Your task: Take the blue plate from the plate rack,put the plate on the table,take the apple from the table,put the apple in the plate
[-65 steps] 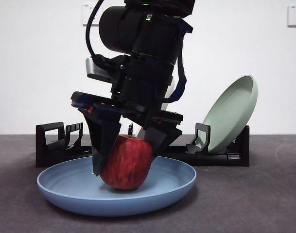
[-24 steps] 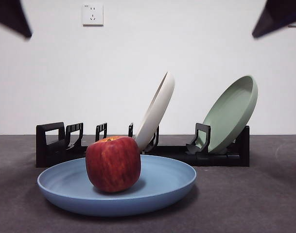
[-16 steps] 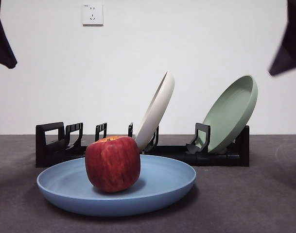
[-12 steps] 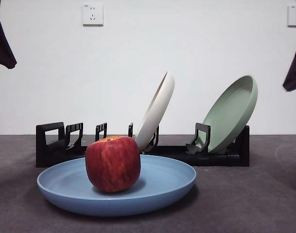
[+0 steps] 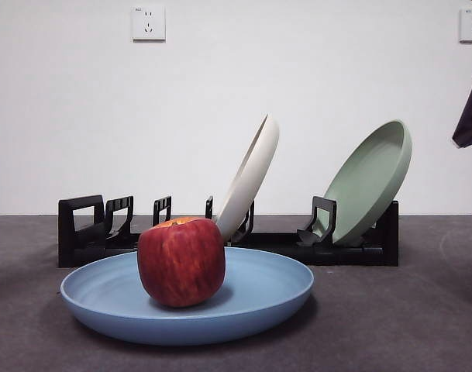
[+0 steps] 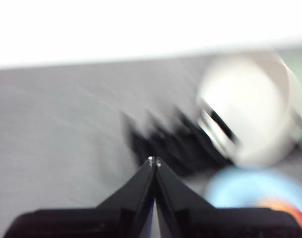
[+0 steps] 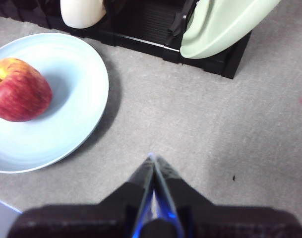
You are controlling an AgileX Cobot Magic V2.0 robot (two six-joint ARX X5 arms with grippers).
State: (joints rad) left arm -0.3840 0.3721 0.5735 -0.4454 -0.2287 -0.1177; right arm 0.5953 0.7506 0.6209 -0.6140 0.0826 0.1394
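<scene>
The dark red apple rests inside the blue plate, which lies flat on the dark grey table in front of the black plate rack. Nothing touches the apple. My right gripper is shut and empty, up off the table to the right of the plate; a dark tip of an arm shows at the front view's right edge. My left gripper is shut and empty, raised and away; its blurred view shows the rack and a piece of the blue plate.
A cream-white plate stands in the rack's middle slot. A pale green plate leans in its right end. Wall sockets sit on the white wall behind.
The dark arm tip at the front view's top left has gone out of view. The one on the right edge stays about where it was. Apple and plate have not moved.
</scene>
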